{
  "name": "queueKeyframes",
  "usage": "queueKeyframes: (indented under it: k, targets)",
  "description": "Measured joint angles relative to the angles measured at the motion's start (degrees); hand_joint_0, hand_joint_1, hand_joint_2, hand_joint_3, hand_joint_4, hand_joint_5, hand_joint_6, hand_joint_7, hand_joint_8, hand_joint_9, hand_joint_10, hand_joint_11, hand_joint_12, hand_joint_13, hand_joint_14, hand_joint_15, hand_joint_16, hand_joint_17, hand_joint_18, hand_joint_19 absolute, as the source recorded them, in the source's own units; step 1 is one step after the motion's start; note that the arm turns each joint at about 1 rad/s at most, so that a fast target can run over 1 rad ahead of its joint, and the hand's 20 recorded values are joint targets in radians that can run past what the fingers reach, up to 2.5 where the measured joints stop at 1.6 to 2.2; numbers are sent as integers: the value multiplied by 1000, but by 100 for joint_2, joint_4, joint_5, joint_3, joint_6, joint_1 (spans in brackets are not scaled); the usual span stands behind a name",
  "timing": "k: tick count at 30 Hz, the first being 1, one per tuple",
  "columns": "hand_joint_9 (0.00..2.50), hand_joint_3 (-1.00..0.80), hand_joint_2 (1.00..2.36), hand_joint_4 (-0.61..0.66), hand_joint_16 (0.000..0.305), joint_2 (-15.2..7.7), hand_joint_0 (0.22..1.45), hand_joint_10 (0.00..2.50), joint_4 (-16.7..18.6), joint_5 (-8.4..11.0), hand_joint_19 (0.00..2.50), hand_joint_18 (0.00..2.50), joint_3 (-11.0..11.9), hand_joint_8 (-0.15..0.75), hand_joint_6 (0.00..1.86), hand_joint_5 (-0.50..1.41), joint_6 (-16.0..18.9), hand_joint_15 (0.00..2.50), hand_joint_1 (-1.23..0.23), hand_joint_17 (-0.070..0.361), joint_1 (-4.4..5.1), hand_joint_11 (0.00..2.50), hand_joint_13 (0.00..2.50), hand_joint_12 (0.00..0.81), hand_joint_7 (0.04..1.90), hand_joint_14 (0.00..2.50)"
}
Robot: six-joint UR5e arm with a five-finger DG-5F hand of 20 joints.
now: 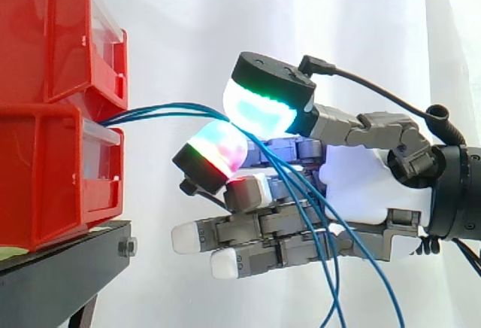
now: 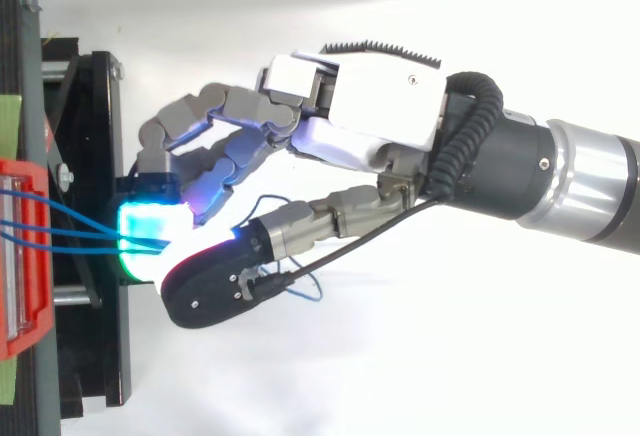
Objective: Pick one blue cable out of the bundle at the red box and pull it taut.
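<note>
The hand, centre-right in the side view, pinches the cables between its glowing pads, with the other fingers straight below. How many strands are caught I cannot tell. From the pinch they run almost level leftward to the box at frame left. Tautening likely means drawing rightward along that line.

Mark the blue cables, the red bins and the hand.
blue cables (image 1: 161,108), side view, the stretch leaving the bins.
red bins (image 1: 45,42), side view, the upper bin's side wall.
hand (image 1: 361,185), side view, its white palm.
</note>
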Motion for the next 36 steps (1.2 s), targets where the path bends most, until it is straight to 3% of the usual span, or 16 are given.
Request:
queueKeyframes:
  k: [3,9,19,24,28,36]
  targets:
    - [775,-486,1001,32,44,0,833,10,0,1,312,602,0,218,955,-235,0,347,-962,98,0,1175,566,302,973,13]
    - [778,-500,1000,101,44,0,674,10,0,6,306,634,0,243,947,-238,0,355,-989,99,0,1182,571,312,950,14]
    - [917,-500,1000,149,51,0,488,9,0,7,402,661,0,319,921,-212,0,373,-720,114,0,1166,629,355,926,15]
    - [972,-500,1000,155,52,0,485,9,-1,7,408,674,0,337,905,-199,0,378,-662,116,0,1155,646,358,956,13]
    - [991,-500,1000,136,47,0,556,12,0,7,440,656,-1,320,897,-186,0,379,-646,106,0,1178,659,339,1020,14]
    - [1062,-211,1013,108,48,0,611,11,0,7,433,711,0,329,911,-161,0,390,-675,108,0,1203,704,349,1077,14]
